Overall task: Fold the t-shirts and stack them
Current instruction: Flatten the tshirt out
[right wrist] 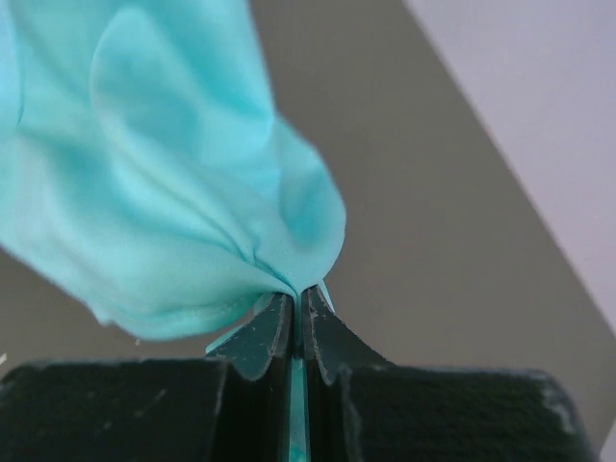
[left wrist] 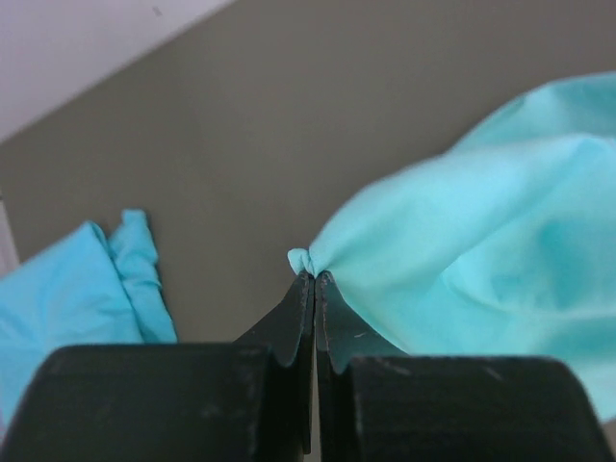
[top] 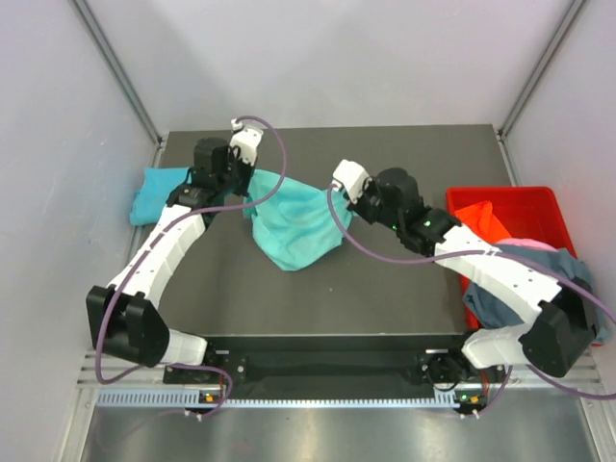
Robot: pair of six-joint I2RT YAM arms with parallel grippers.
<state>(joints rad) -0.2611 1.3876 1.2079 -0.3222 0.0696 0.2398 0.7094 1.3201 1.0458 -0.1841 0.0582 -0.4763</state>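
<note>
A mint-teal t-shirt hangs bunched between my two arms above the middle of the dark table. My left gripper is shut on a pinch of its cloth at the shirt's left corner. On the shirt's right edge my right gripper is shut too, with cloth caught between the fingers. A brighter cyan-blue t-shirt lies folded at the table's far left edge, also seen in the left wrist view. A slate grey-blue t-shirt drapes over the red crate.
A red plastic crate stands off the table's right side, holding orange and pink cloth. White walls close in on both sides and at the back.
</note>
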